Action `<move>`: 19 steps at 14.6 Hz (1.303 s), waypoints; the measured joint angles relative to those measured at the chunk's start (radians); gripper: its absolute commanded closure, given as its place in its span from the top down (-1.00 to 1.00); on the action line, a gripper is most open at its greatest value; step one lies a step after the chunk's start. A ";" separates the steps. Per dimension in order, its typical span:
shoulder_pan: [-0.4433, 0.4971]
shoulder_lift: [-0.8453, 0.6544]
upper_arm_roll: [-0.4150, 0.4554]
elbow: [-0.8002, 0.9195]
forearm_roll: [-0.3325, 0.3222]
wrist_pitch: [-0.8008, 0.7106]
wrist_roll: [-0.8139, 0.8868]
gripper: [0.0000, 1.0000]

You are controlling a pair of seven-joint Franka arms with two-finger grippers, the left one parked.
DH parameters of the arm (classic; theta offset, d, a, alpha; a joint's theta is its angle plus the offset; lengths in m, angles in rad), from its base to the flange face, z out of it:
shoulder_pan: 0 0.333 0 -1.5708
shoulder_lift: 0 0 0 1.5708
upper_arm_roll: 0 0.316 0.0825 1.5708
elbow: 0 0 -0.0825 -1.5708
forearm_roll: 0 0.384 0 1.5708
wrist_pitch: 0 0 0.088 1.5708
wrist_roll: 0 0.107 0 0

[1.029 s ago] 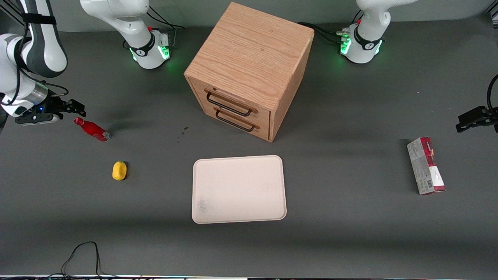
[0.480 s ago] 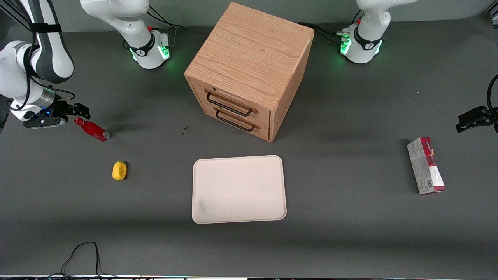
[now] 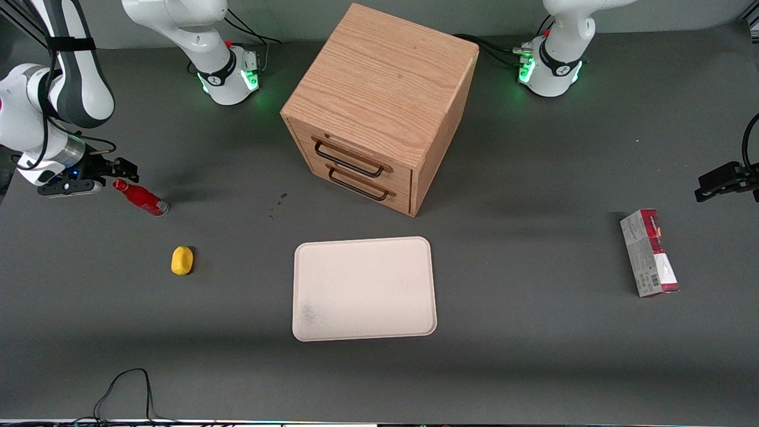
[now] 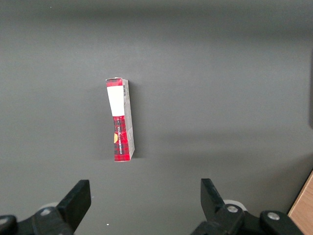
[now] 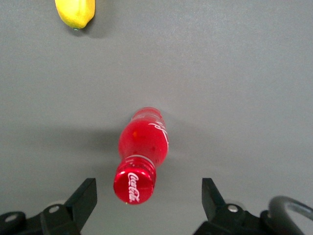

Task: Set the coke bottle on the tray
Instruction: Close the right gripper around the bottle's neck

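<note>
Placement has barely begun: the coke bottle (image 3: 141, 197) stands on the worktop (image 3: 533, 356), well apart from the bare tray (image 3: 308, 323), with the open, empty pincer (image 5: 146, 203) poised around its cap.

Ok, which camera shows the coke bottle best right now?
Right wrist view: the coke bottle is near its middle, cap between the open claw fingers. In the front view it is small, beside the claw. Left wrist view misses it.

One coke bottle (image 3: 141, 197), one tray (image 3: 364, 289), one yellow lemon (image 3: 182, 260), one red-and-grey carton (image 3: 649, 252), one two-drawer wooden cabinet (image 3: 379, 107).
</note>
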 measured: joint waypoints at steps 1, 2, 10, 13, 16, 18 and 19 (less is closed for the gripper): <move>0.000 0.003 0.000 0.000 0.000 0.007 0.000 0.91; 0.000 0.007 0.001 0.001 0.000 0.010 0.000 0.93; 0.003 0.036 0.010 0.006 0.000 0.043 0.000 -0.83; 0.005 0.036 0.010 0.010 0.000 0.043 0.000 -1.00; 0.006 0.036 0.011 0.014 0.000 0.042 0.000 -1.00; 0.009 0.036 0.012 0.015 0.000 0.042 0.000 -1.00; 0.009 0.036 0.012 0.015 0.000 0.042 0.000 -1.00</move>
